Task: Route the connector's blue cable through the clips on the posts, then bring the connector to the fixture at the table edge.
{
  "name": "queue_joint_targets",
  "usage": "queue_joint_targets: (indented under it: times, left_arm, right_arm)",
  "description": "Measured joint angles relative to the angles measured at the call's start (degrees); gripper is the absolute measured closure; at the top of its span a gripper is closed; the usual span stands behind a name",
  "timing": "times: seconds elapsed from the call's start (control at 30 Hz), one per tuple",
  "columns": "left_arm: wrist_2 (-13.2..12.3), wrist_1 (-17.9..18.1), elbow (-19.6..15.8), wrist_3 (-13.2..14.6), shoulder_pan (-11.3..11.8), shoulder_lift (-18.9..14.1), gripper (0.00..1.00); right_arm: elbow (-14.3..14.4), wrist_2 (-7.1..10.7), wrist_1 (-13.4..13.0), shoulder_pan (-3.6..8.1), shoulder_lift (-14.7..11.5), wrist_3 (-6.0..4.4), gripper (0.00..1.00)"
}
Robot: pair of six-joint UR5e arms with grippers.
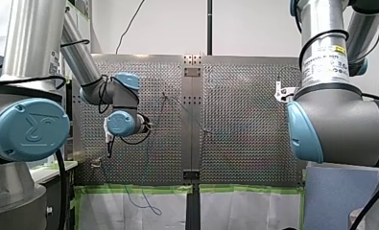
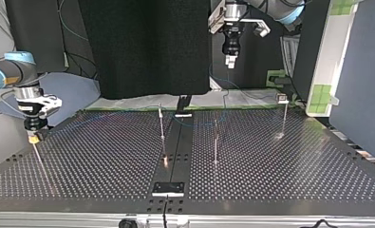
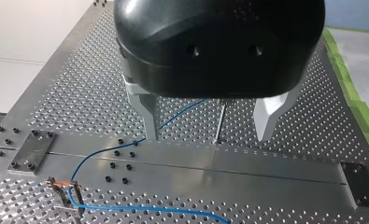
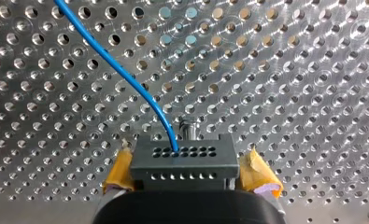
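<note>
connector point(image 4: 181, 163): small dark grey block with rows of holes. It sits low over the perforated table point(image 4: 289, 70) at the top view's left, right by the tip of a thin post point(image 4: 187, 126)
right gripper point(image 4: 189, 173): closed on the connector, with one yellow pad point(image 4: 259, 173) pressed to each side of it
left gripper point(image 3: 209, 123): metal fingers spread wide with nothing in them. It hangs well above the table, and another post point(image 3: 219, 122) shows in the gap
blue cable point(image 4: 121, 74): comes out of the connector's holed face and curves off across the table. In the left wrist view it passes under the open fingers and through a clip point(image 3: 66, 191) with orange bits on it
how the connector handles: looks light and rigid, with flat hard sides. Probably a bit slick, so gripping it square across the sides as it is now seems right
how the cable handles: thin, floppy and a little springy by the look of that curve. It can only be pulled, not pushed, and a sharp tug could likely pop it out of a clip
weak spot: probably where the cable enters the connector, so don't yank there
where to grab: the connector by its two flat sides. For the cable, a light pinch on a straight stretch near a clip, never on the bend
</note>
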State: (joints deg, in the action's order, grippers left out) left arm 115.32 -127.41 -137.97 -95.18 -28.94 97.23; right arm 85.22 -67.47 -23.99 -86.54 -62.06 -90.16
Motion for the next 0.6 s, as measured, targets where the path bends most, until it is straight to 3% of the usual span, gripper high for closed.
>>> queue_joint_targets:
  times: [0.6]
  left_arm:
    - [0.11, -0.17, 0.01, 0.0, 0.0, 0.0, 0.0]
  right_arm:
    - [0.0, -1.98, 0.49, 0.1, -0.04, 0.05, 0.0]
